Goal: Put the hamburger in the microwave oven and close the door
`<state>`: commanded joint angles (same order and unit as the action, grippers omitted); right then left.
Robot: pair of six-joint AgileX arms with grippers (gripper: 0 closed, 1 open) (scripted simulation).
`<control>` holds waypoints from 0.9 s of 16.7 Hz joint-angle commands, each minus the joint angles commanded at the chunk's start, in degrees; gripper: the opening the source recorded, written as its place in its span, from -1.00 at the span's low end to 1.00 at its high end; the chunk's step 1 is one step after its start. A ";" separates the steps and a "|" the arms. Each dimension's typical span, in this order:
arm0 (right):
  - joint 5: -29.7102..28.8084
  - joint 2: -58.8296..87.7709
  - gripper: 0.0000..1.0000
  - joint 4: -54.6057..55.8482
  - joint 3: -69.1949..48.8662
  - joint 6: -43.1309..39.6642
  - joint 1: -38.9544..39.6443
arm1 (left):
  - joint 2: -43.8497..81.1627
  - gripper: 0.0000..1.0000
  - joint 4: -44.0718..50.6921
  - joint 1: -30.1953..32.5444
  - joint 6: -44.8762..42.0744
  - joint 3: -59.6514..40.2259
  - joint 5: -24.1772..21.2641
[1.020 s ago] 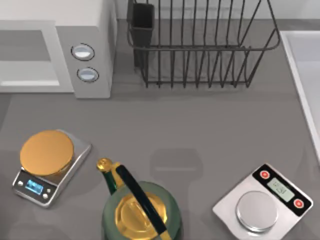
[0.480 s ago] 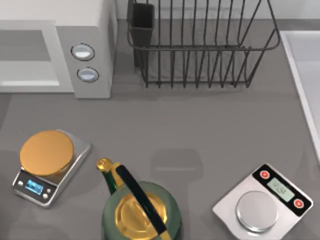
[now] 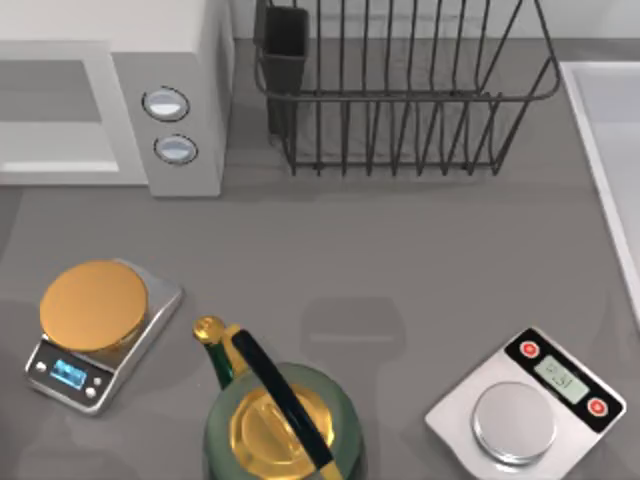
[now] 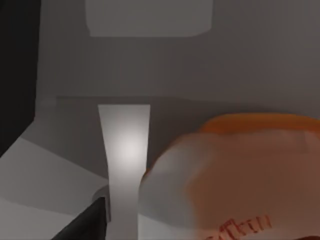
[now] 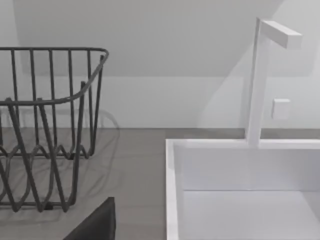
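Observation:
The hamburger (image 4: 240, 175), an orange-tan bun with pale and reddish patches, looms very close in the left wrist view, with grey walls behind it. One dark finger (image 4: 86, 226) of my left gripper shows beside it, with a gap between the two. The white microwave oven (image 3: 185, 55) stands at the table's back left, its grey cavity (image 3: 50, 95) facing the front and two round knobs (image 3: 166, 103) on its side panel. The door is out of view. A dark finger (image 5: 95, 222) of my right gripper shows near the dish rack and the sink.
A silver scale with a golden disc (image 3: 93, 305) sits at front left, a green kettle with a gold lid (image 3: 280, 420) at front centre, and a second scale (image 3: 525, 410) at front right. A black wire dish rack (image 3: 400, 90) stands at the back. A white sink (image 3: 612, 150) runs along the right edge.

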<state>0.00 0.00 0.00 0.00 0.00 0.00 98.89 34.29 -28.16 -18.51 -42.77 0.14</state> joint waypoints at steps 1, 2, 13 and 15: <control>0.00 0.00 1.00 0.00 0.00 0.00 0.00 | 0.00 -1.00 0.00 0.00 0.00 0.00 0.00; 0.00 0.00 1.00 0.00 0.00 0.00 0.00 | -5.04 -1.00 3.96 1.00 0.24 -0.74 -0.61; 0.00 0.00 1.00 0.00 0.00 0.00 0.00 | -13.72 -1.00 27.61 1.14 0.51 -15.05 -0.59; 0.00 0.00 1.00 0.00 0.00 0.00 0.00 | -14.81 -1.00 29.14 1.22 0.63 -16.14 -0.60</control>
<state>0.00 0.00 0.00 0.00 0.00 0.00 84.07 63.43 -26.94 -17.89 -58.91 -0.46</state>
